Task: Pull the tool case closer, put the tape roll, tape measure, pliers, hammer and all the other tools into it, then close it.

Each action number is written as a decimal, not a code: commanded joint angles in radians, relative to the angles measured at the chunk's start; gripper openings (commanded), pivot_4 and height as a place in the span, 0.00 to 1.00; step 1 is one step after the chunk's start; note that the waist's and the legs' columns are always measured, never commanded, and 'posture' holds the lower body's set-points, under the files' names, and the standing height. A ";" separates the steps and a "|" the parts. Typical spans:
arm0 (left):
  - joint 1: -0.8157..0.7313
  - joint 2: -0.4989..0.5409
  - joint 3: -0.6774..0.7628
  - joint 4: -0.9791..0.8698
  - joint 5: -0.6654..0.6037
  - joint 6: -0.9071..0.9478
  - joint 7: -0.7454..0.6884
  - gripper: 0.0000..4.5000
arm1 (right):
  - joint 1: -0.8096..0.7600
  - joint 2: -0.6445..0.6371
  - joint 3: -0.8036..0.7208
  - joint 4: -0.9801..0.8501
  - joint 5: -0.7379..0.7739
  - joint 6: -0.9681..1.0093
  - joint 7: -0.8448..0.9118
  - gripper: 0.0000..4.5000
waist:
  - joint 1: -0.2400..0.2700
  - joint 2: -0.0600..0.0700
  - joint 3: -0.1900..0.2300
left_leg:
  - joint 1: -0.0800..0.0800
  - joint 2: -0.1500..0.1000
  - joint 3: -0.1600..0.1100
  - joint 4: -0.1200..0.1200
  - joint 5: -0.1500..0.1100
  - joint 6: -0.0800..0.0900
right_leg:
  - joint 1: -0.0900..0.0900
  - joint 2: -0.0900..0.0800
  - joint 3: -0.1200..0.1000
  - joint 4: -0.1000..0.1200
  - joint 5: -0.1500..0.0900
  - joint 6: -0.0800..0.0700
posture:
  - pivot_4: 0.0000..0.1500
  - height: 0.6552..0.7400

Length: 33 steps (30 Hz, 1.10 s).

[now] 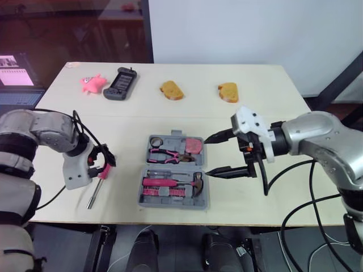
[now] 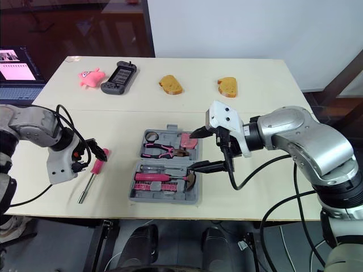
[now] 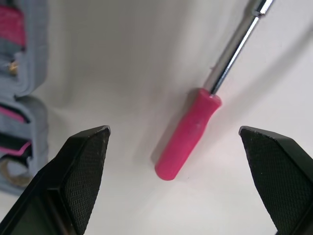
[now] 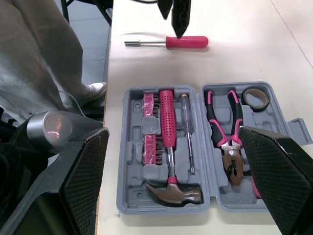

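Pale bench (image 1: 255, 192), open case (image 1: 170, 204) in the middle, one screwdriver (image 1: 96, 188) outside it.
Left tool (image 3: 173, 131) hangs wide open just over the pink handle, which lies between its fingers. The shaft slants away toward the bench's near edge, askew to the closing line. Right tool (image 1: 207, 156), also wide open, hovers at the case's far side, well apart from the screwdriver, so the left arm looks the nearer one for this pick.

With fingers spread, the right gripper (image 2: 191, 151) hovers at the right edge of the tool case (image 2: 164, 200), and a screwdriver (image 2: 92, 177) lies left of the case.

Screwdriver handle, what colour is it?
The screwdriver handle is pink; the left wrist view shows it best.
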 commanded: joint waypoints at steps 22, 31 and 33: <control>-0.234 -0.059 -0.405 -0.003 0.502 0.087 0.628 0.99 | -0.006 -0.013 -0.027 -0.033 -0.005 0.003 -0.019 1.00 | 0.000 0.000 0.000 | 0.000 0.000 0.000 0.001 0.000 0.000 | -0.001 0.000 0.000 0.005 0.000 0.000 | 1.00 0.77; -0.215 -0.035 -0.480 -0.014 0.545 0.120 0.673 0.62 | 0.001 -0.014 -0.040 -0.049 0.000 0.022 -0.037 1.00 | 0.001 -0.001 0.000 | 0.001 0.000 0.000 0.002 0.000 0.000 | -0.001 0.000 0.001 0.008 0.000 0.001 | 1.00 0.77; -0.212 -0.033 -0.498 -0.016 0.563 0.142 0.689 0.62 | 0.004 -0.014 -0.042 -0.052 -0.001 0.024 -0.039 1.00 | 0.001 0.000 0.000 | 0.001 0.000 0.000 0.002 0.000 0.000 | -0.001 0.000 0.001 0.008 -0.001 0.001 | 1.00 0.77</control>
